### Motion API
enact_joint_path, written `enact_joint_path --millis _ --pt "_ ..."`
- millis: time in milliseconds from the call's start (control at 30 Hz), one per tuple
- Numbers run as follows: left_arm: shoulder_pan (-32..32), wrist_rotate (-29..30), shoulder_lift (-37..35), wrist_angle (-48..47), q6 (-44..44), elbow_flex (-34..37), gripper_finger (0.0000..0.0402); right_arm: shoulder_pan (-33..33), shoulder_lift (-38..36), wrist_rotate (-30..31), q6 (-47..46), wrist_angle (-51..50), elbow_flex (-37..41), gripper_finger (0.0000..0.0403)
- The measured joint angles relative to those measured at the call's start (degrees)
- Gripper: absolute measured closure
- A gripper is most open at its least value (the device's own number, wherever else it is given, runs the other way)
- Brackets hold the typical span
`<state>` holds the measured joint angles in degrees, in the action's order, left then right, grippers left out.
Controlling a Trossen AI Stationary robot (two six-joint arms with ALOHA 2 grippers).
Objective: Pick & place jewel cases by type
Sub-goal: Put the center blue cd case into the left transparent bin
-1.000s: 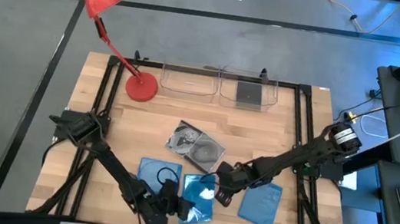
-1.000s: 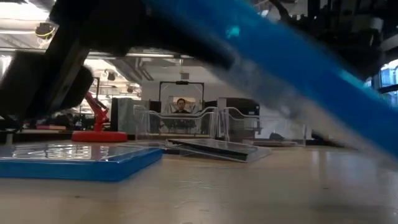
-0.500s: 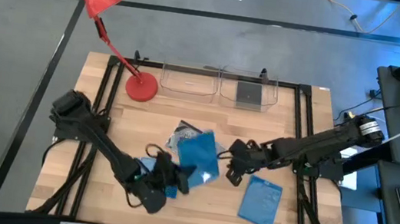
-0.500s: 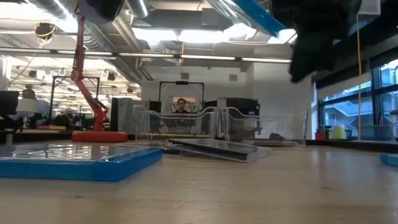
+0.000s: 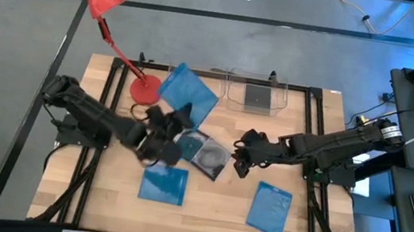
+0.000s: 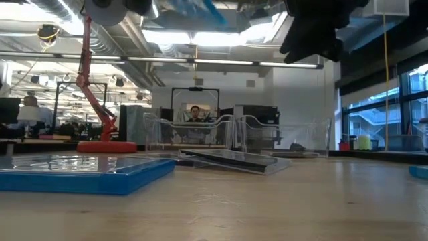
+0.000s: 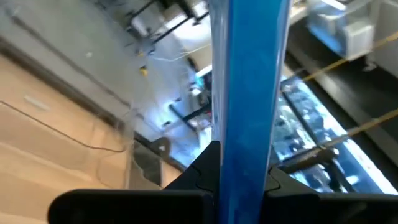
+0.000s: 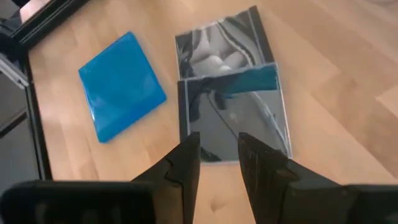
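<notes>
1. The left gripper (image 5: 176,122) is clamped on a blue jewel case (image 5: 188,93), lifted clear of the table (image 5: 299,144) over the left clear tray (image 5: 175,88), beside the red lamp (image 5: 145,89).
2. A second blue jewel case (image 5: 163,184) lies flat near the front edge.
3. Two clear jewel cases (image 5: 206,151) overlap at mid-table.
4. The right gripper (image 5: 240,157) hovers just beside them, fingers (image 8: 186,163) slightly parted and apparently empty.
5. A third blue jewel case (image 5: 270,208) lies front right.

One blue jewel case (image 5: 188,93) aloft, others (image 5: 207,152) flat.
</notes>
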<state>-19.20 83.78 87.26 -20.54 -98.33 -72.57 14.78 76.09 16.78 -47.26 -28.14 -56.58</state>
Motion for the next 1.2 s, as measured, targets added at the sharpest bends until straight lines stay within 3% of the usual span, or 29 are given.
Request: enact_joint_path --millis 133,367,500,767,900,1200 --pt "6.7 -6.1 0.6 -5.7 -9.2 0.0 0.0377 -1.2 0.0 0.2 1.0 0.1 0.0 0.029" --pt "16.9 -8.0 1.7 -14.2 -24.2 0.1 0.0377 -4.1 0.0 0.9 1.1 0.1 0.0 0.029" --pt "21.7 -14.7 3.3 -13.4 -25.1 0.0 0.0377 -6.1 0.0 2.4 1.2 0.2 0.0 0.029" --pt "27.7 -22.0 10.4 -5.0 -25.6 0.1 0.0377 -8.7 0.0 0.9 6.0 0.0 0.0 0.029" --pt "29.3 -23.7 14.1 -1.9 -29.2 0.1 0.0377 -9.4 0.0 -1.8 9.9 -0.1 0.0 0.029" --pt "31.9 -25.5 19.6 -0.9 -34.3 0.1 0.0377 -9.3 0.0 -2.0 12.6 -1.9 0.0 0.029"
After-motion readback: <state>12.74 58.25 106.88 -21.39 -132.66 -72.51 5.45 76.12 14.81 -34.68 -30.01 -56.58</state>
